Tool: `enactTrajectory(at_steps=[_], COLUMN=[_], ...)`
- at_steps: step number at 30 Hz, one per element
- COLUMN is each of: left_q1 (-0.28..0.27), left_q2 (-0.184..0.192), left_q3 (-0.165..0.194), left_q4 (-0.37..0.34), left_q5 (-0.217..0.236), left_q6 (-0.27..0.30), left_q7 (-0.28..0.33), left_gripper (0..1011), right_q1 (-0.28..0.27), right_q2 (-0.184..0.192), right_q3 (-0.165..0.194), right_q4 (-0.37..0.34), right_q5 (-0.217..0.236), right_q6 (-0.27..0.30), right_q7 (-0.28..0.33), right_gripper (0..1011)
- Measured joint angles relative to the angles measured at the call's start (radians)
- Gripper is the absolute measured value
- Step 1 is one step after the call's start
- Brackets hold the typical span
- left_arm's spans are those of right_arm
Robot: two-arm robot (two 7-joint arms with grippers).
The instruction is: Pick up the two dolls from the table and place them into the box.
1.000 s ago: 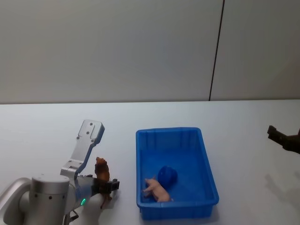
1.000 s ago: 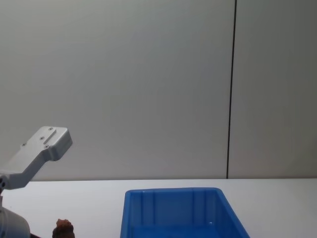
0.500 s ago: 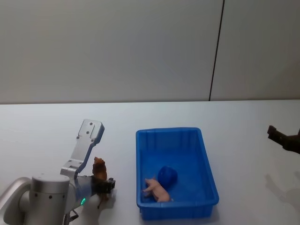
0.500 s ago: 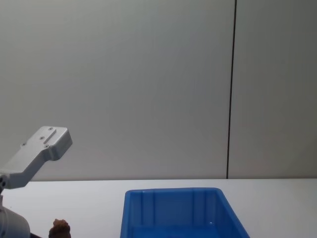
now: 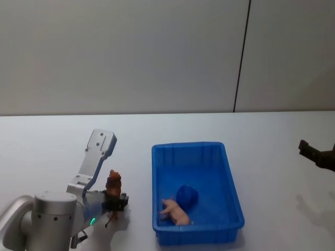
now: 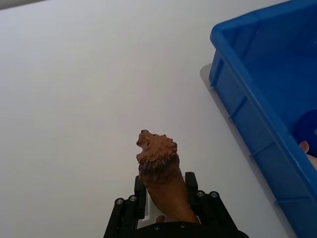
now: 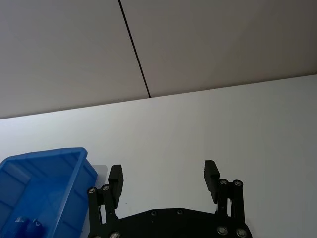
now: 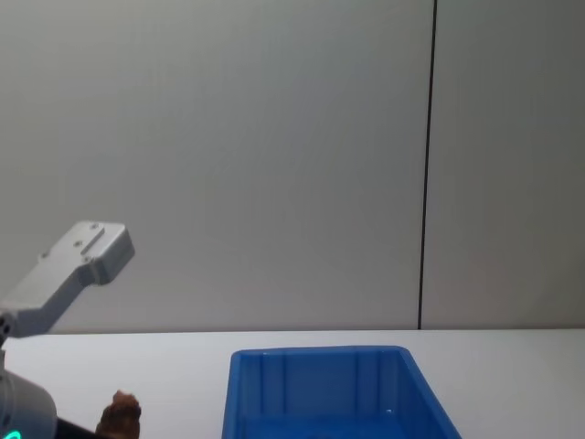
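Lion doll [image 6: 161, 173], reddish-brown with shaggy mane and open mouth, sits upright, pinched in left gripper [image 6: 166, 198] jaws.

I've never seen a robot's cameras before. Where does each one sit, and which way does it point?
Head: high up, looking down at the blue bin, pig doll and left gripper.
Chest: low, looking across the table; left arm at the left edge.
Left wrist: past its fingers clamping the lion doll.
Right wrist: past the open right gripper.
All share the bin.
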Motion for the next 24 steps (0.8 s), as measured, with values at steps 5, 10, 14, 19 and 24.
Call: enactTrajectory(at_steps=[5, 10, 14, 19, 24], left_q1=[-0.005, -0.014, -0.026, -0.041, -0.063], left_q2=[0.004, 0.008, 0.013, 0.016, 0.019], left_q3=[-0.002, -0.003, -0.005, -0.007, -0.009], left_q4=[-0.016, -0.031, -0.048, -0.061, -0.072], left_q5=[0.025, 0.052, 0.083, 0.110, 0.135], left_q6=[-0.031, -0.062, -0.096, -0.133, -0.173], left_q7=[-0.025, -0.054, -0.092, -0.141, -0.212], left_gripper=[487, 487, 487, 487, 487], right_q1=[0.000, 0.000, 0.000, 0.000, 0.000], right_q2=[0.000, 0.000, 0.000, 0.000, 0.000], right_q3=[0.000, 0.000, 0.000, 0.000, 0.000], right_q4=[0.000, 0.000, 0.000, 0.000, 0.000], right_q5=[0.000, 0.000, 0.000, 0.000, 0.000], right_q6=[0.000, 0.000, 0.000, 0.000, 0.000], right_q7=[0.000, 0.000, 0.000, 0.000, 0.000], right_gripper=[1001, 1001, 1001, 1001, 1001])
